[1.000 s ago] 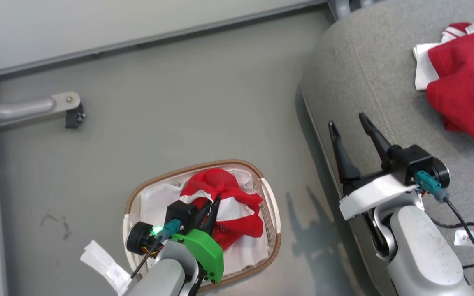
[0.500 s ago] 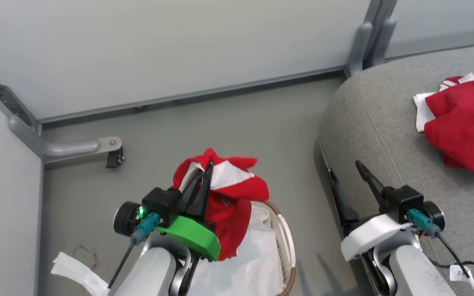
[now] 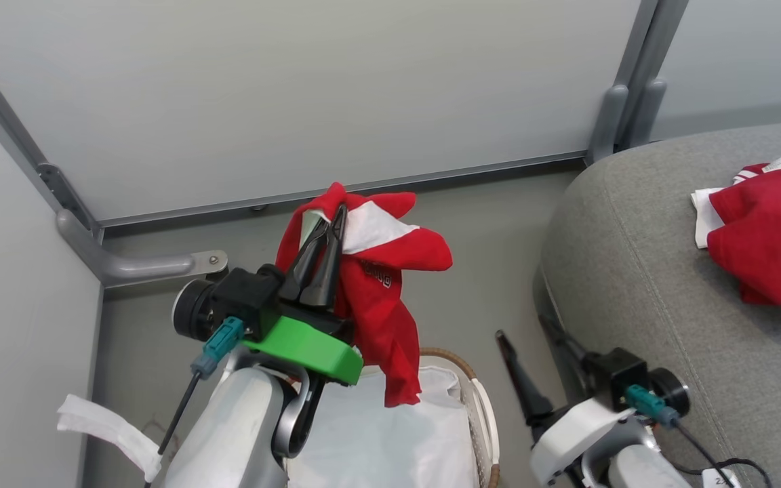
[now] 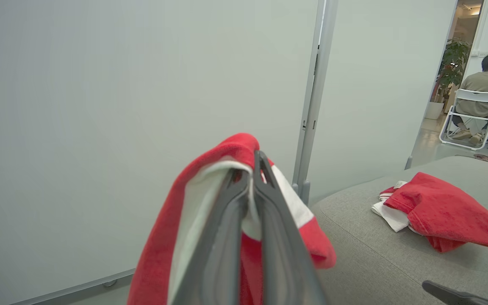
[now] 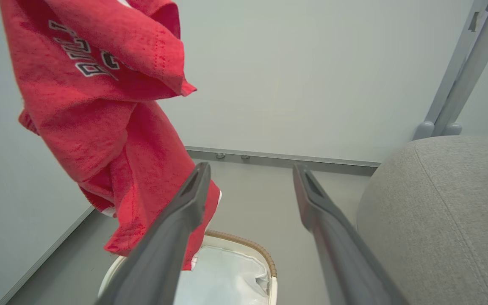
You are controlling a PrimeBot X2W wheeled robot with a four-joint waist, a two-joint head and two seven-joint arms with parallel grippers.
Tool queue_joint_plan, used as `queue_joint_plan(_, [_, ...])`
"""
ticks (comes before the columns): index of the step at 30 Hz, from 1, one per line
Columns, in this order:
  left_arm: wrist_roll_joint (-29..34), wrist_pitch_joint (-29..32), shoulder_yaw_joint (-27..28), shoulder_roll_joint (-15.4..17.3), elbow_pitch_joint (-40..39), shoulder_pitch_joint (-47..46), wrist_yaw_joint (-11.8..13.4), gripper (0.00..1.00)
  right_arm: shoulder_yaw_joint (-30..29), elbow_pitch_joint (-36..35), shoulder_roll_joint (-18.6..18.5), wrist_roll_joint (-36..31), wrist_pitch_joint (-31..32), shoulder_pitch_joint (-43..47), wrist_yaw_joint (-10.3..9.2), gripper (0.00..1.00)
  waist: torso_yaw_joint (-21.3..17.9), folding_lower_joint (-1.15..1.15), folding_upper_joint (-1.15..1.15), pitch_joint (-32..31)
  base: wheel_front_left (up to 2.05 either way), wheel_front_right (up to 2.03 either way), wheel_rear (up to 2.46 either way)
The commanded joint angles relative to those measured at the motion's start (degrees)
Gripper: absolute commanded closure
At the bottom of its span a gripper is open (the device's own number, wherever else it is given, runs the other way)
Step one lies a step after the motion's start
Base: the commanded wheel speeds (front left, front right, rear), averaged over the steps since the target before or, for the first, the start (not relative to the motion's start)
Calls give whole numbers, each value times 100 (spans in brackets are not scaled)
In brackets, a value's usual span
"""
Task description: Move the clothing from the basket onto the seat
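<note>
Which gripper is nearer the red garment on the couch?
Right. The right gripper sits open beside the couch cushion, short of the lying garment; the left gripper holds a striped garment above the basket.

Pale partition panels (image 3: pixel 295 102) stand on a grey floor (image 3: pixel 492 271), joined by a grey metal post (image 3: pixel 613 122). A curved grey support foot (image 3: pixel 139 268) reaches out from the left corner. Through a far opening, a person (image 4: pixel 487 82) sits on a white folding chair (image 4: pixel 477 95) near a potted plant (image 4: pixel 451 63).
</note>
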Motion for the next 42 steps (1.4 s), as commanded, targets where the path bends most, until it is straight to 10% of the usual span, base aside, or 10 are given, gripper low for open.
queue_joint_plan(1, [19,-2,-30,23,-14,-112,-21,100,189,0,-27,109,0,43,-6,0,61,1,0,4,0,0,0])
queue_joint_plan(11, [-252,-3,-590,23,-36,-395,53,100,1518,425,-69,386,0,-721,-7,0,462,1,0,122,0,0,0])
queue_joint_plan(29, [-794,-2,-1944,22,-150,-977,262,100,1578,2070,-26,186,0,-1717,-6,0,1510,1,0,383,0,0,0])
queue_joint_plan(30, [-823,-3,-1992,21,-163,-1000,279,100,1540,2129,-26,203,0,-1747,-7,3,1540,1,0,392,0,0,0])
queue_joint_plan(31, [-853,-2,-2037,20,-183,-1018,289,100,1515,2172,-22,218,0,-1791,-6,54,1571,1,0,406,0,0,0])
queue_joint_plan(33, [-916,-2,-2109,21,-210,-1039,321,100,1502,2221,-23,284,0,-1838,-6,100,1619,1,0,422,0,0,0])
queue_joint_plan(42, [-991,-2,-2106,20,-183,-1060,417,100,1391,2141,-25,437,0,-1792,-7,100,1581,1,0,465,0,0,0])
